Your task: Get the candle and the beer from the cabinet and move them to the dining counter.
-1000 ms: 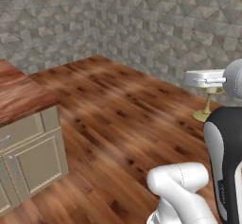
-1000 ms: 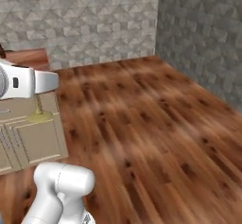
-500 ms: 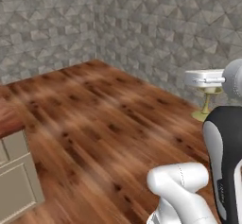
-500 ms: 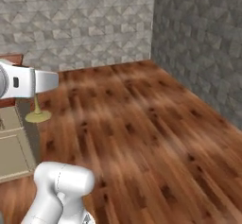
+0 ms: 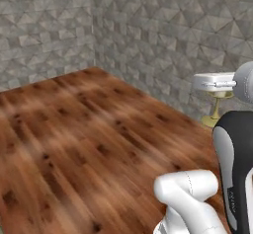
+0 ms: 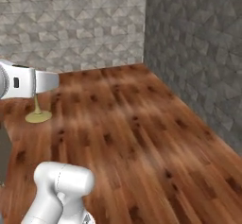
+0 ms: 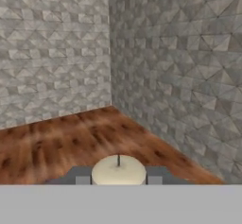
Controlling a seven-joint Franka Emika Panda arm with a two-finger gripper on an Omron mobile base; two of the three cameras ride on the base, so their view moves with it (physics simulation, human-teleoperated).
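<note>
The robot's arm [image 5: 190,198] was made of smooth, rounded glossy white shells with thin seam lines, joined by a dark black segment edged in grey, and it ended in a boxy white hand [image 6: 26,82] with a small dark mark on its side.

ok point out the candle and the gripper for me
candle [image 7: 118,170], hand view, on its white wax top.
candle [image 5: 215,120], left base view, on its brass foot.
gripper [image 7: 118,178], hand view, between the two dark fingertips flanking the candle.
</note>
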